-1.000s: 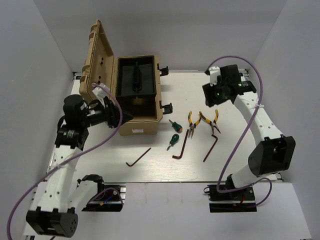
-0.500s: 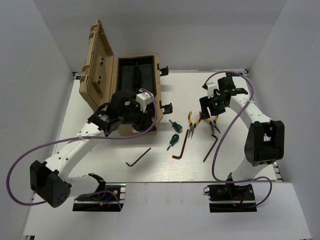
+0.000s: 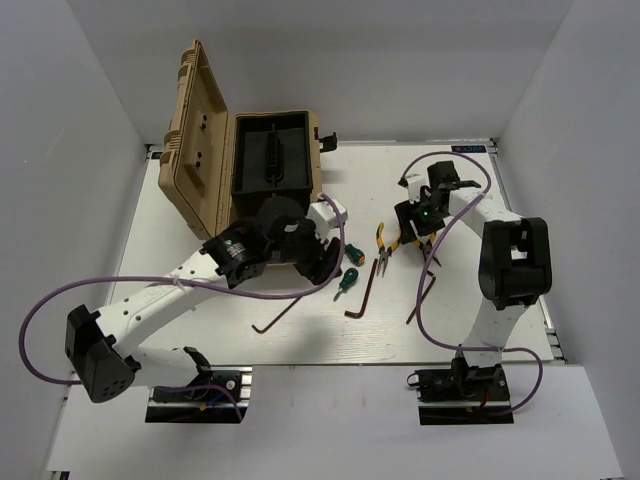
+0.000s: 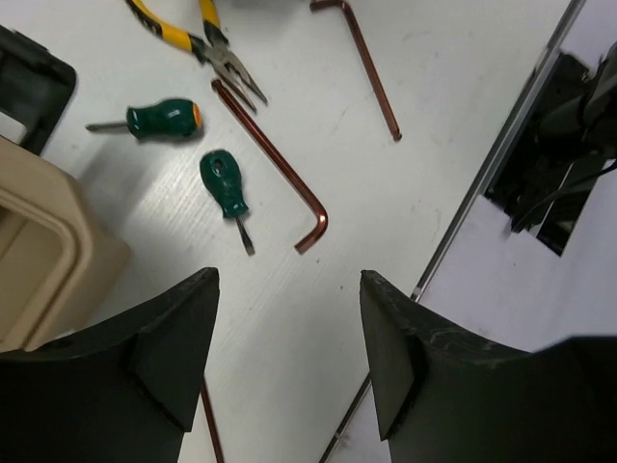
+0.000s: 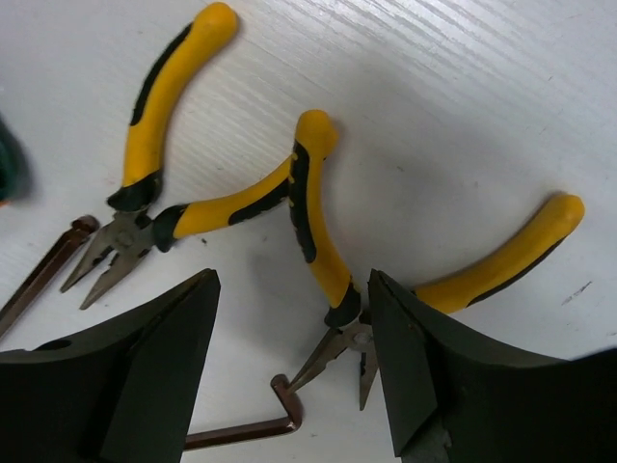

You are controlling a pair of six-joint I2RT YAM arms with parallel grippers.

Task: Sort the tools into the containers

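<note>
The tan toolbox [image 3: 300, 235] stands open at the back left, lid [image 3: 195, 130] upright, black tray [image 3: 272, 155] inside. Two green-handled screwdrivers [image 3: 352, 251] [image 3: 345, 281] lie right of it; they also show in the left wrist view [image 4: 164, 118] [image 4: 225, 183]. My left gripper [image 3: 325, 262] [image 4: 287, 280] is open and empty, hovering just left of them. Two yellow-handled pliers [image 5: 159, 145] [image 5: 318, 231] lie side by side. My right gripper [image 3: 420, 225] [image 5: 294, 280] is open, low over the right pliers, its fingers either side of the pivot. Hex keys [image 3: 277, 313] [image 3: 365, 290] [image 3: 422, 295] lie nearer the front.
The toolbox's near corner [image 4: 39, 251] sits at the left of the left wrist view, close to my left finger. A black side latch [image 3: 333, 213] sticks out from the box toward the tools. The table's front edge [image 4: 501, 145] and a black arm base lie beyond the hex keys.
My left arm has swung right from beside the toolbox to the screwdrivers. My right arm has come down onto the pliers. The tools have not moved.
</note>
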